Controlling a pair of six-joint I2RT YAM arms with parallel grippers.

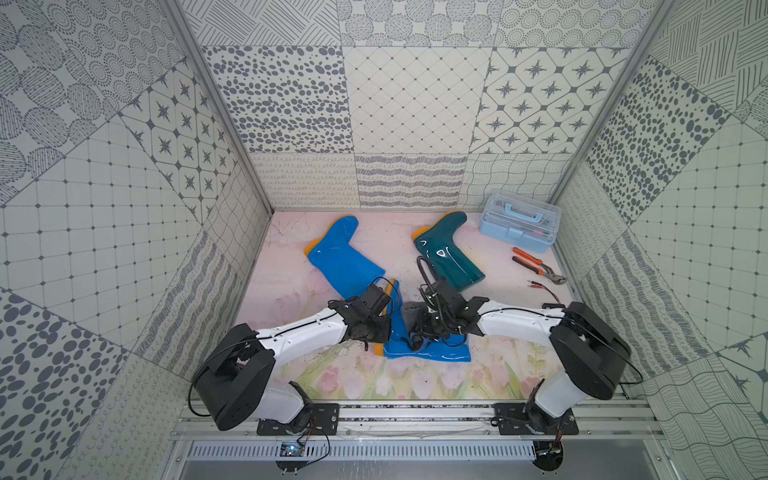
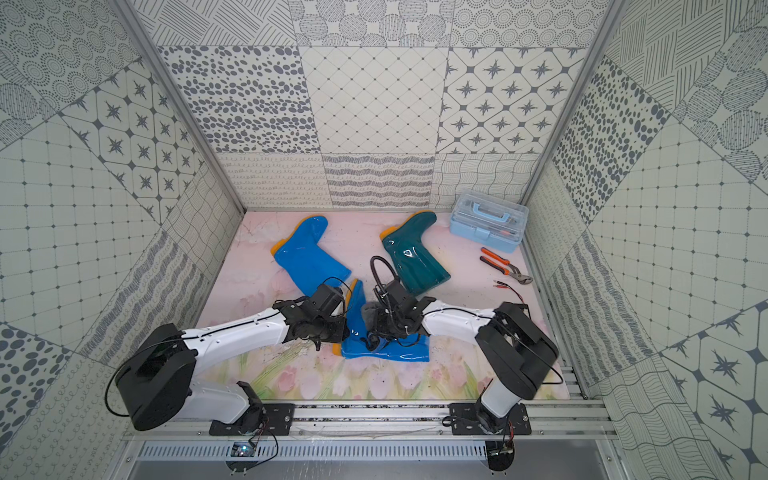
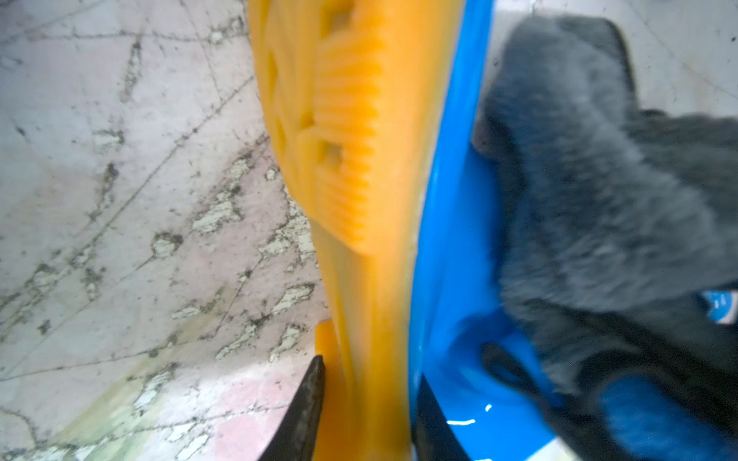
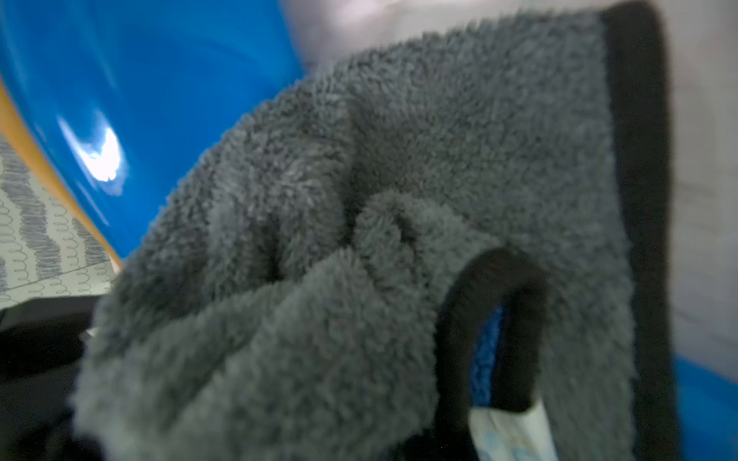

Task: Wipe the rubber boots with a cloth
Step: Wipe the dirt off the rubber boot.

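A bright blue rubber boot (image 1: 432, 351) lies near the front with its foot raised on edge. My left gripper (image 3: 367, 419) is shut on that foot, one finger (image 3: 307, 407) on the orange sole (image 3: 351, 159) and the other on the blue side. My right gripper (image 1: 417, 332) is shut on the dark grey cloth (image 4: 359, 239), its fingers buried in the folds. The cloth (image 1: 411, 309) presses against the blue foot (image 4: 120, 80). Both top views show a second blue boot (image 1: 340, 257) and a dark teal boot (image 1: 446, 253) lying on their sides farther back.
A light blue clear-lidded toolbox (image 1: 519, 226) stands at the back right. Orange-handled pliers (image 1: 536, 266) and a thin red-tipped lead (image 1: 544, 289) lie in front of it. Patterned walls close in the floral mat (image 1: 332, 374) on three sides.
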